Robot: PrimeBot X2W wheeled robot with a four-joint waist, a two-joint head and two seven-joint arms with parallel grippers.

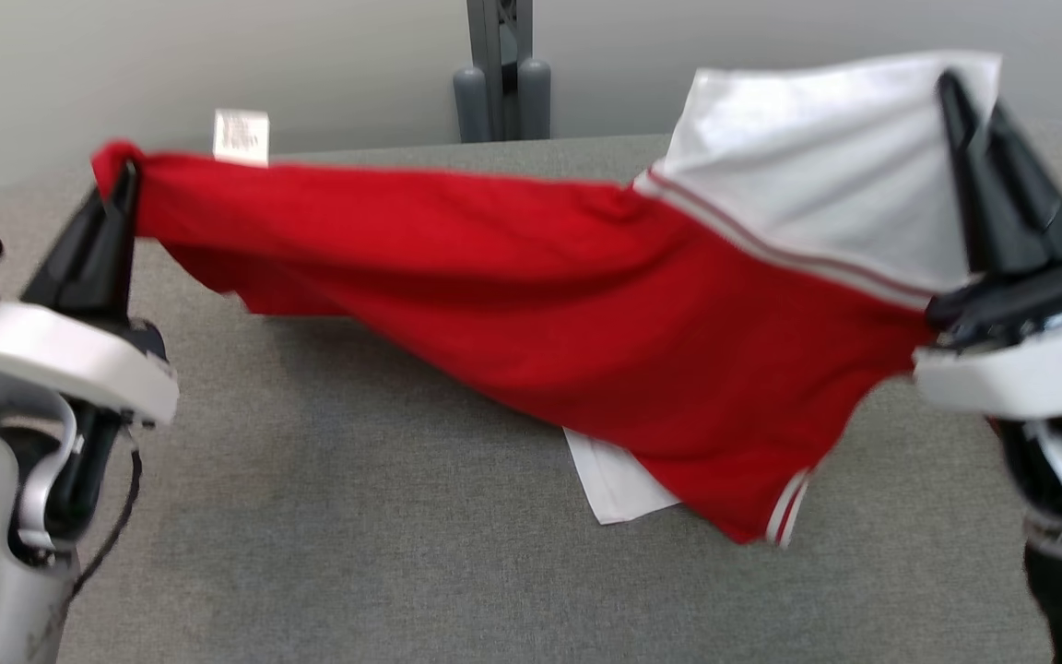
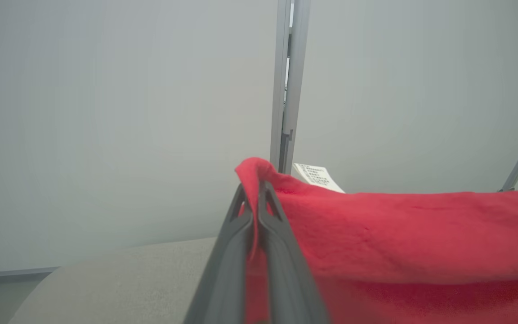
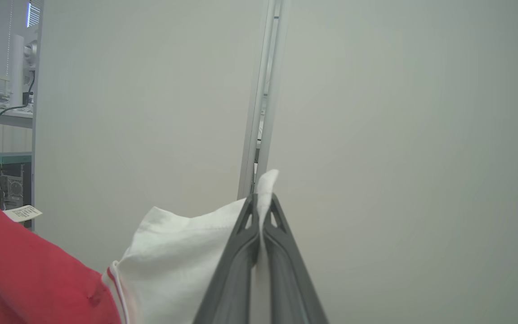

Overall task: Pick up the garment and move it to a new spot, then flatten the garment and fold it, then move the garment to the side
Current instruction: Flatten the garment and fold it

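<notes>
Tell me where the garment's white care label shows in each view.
Head view: care label upper left, sticking up from the garment's top edge near the left gripper.
Left wrist view: just right of centre, beside the gripped corner.
Right wrist view: far left, on the garment's edge.
Shared landmark: the grey upright post between the wall panels.

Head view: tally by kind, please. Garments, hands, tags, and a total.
Garments: 1, the red and white garment
Hands: 2, left hand and right hand, each shut on the garment
Tags: 1, the white tag
Total: 4
</notes>
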